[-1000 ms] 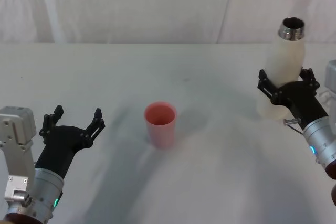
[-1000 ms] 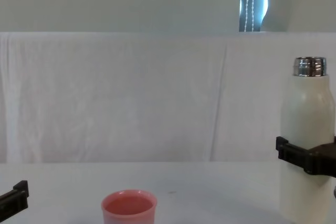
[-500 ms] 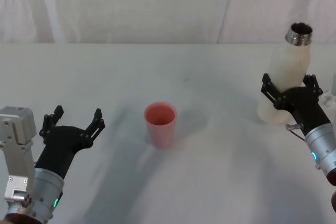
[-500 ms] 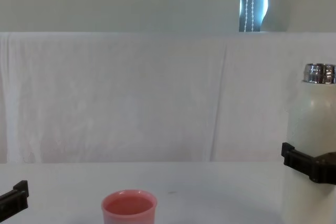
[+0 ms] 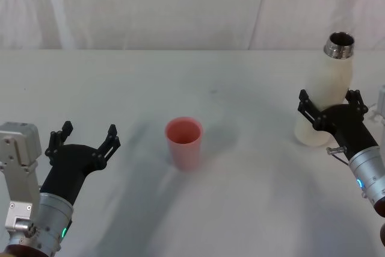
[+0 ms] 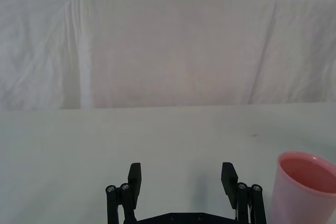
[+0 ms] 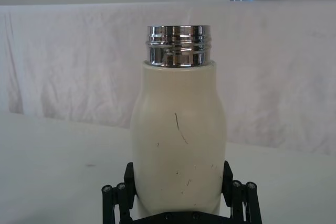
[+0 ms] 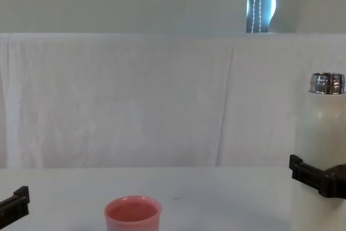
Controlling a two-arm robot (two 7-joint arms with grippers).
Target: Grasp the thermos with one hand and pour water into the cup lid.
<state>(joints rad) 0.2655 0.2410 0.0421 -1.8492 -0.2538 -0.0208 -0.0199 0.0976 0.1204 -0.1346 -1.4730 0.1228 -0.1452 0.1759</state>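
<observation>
The cream-white thermos (image 5: 328, 82) stands upright at the table's right side, its silver neck uncapped. My right gripper (image 5: 329, 102) is shut on its lower body, one black finger against each side; the right wrist view shows the thermos (image 7: 178, 129) held between them. The pink cup lid (image 5: 184, 142) sits upright mid-table, well to the left of the thermos, and is also visible in the chest view (image 8: 133, 215). My left gripper (image 5: 84, 135) hovers open at the near left, nothing between its fingers, with the cup lid (image 6: 304, 187) off to its side.
A white cloth hangs as a backdrop (image 5: 180, 10) behind the table. Bare table lies between the cup lid and the thermos. A pale object (image 5: 381, 97) sits at the right edge of the head view.
The right gripper has lowered the thermos from a slightly raised position. The thermos is still upright, now with its base at the table. The left arm has not moved.
</observation>
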